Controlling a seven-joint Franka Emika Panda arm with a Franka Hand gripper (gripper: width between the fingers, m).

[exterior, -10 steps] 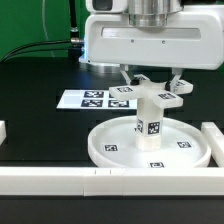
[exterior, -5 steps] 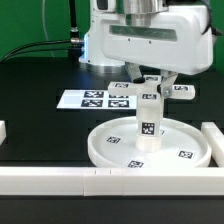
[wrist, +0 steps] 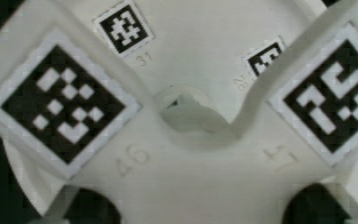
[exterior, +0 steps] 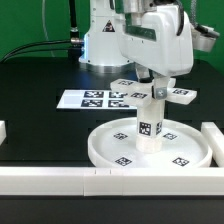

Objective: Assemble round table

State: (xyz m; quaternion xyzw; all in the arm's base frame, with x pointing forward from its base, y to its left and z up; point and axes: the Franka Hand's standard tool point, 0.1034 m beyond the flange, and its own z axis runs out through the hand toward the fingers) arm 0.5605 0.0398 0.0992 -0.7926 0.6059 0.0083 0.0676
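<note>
My gripper [exterior: 153, 84] sits just right of centre in the exterior view, under the white arm body [exterior: 135, 35] that fills the top centre of the frame. My fingers are hidden behind the cross-shaped piece [exterior: 157, 93], so I cannot tell from this view how wide they stand. In the wrist view two dark fingertips [wrist: 91, 208] show at the lower edge, well apart, with the white piece filling the frame above them; whether they actually clamp it I cannot tell.

The cross-shaped piece sits on top of the cylinder post [exterior: 150, 124], tilted slightly, arms spread out, tags on the arms. One arm reaches toward the exterior view's right. The wrist view shows it close up: white arms with large black-and-white tags [wrist: 66, 88] and a small grey notch [wrist: 190, 112] at the hub.

The cylinder post stands upright at the centre of the round disc [exterior: 105, 150], a tag on its front face. The disc lies flat on the black table [exterior: 40, 85] in the lower centre of the frame, raised rim all round, small tags on its inner floor around the post.

The marker board [exterior: 85, 99] lies flat behind the disc, left of centre, partly covered by the post and cross piece.

A long white bar [exterior: 60, 181] runs along the bottom edge in front of the disc. Another white bar [exterior: 213, 140] stands at the right edge, just beside the disc rim. A small white block [exterior: 3, 131] shows at the left edge.
</note>
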